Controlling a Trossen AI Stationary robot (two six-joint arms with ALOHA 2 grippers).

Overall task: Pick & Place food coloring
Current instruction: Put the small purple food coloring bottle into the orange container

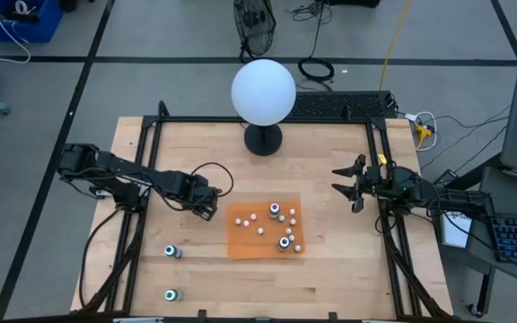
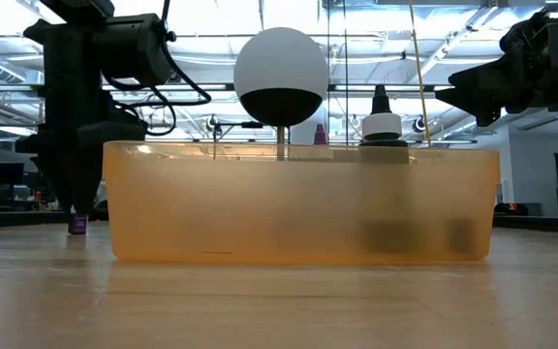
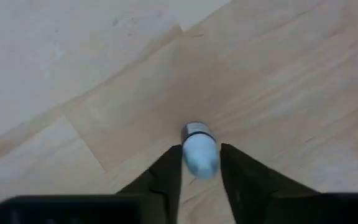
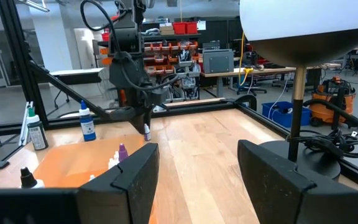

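**Left end effector pinching a dropper bottle beside the mat**

The left end effector [image 3: 201, 177] is pinching a white-capped food coloring bottle [image 3: 200, 152] on the bench [image 1: 330, 278], just beside the orange mat [image 1: 242, 244]. Two bottles [image 1: 172, 252] are standing off the mat; several are remaining on it. The right end effector [image 1: 348, 187] is waiting spread, well apart from the mat.

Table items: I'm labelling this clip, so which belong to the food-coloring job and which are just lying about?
Job:
- tiny white-capped dropper bottles on the flat orange mat
- one such bottle between the left gripper fingers

Lying about:
- big white globe lamp
- waiting right gripper
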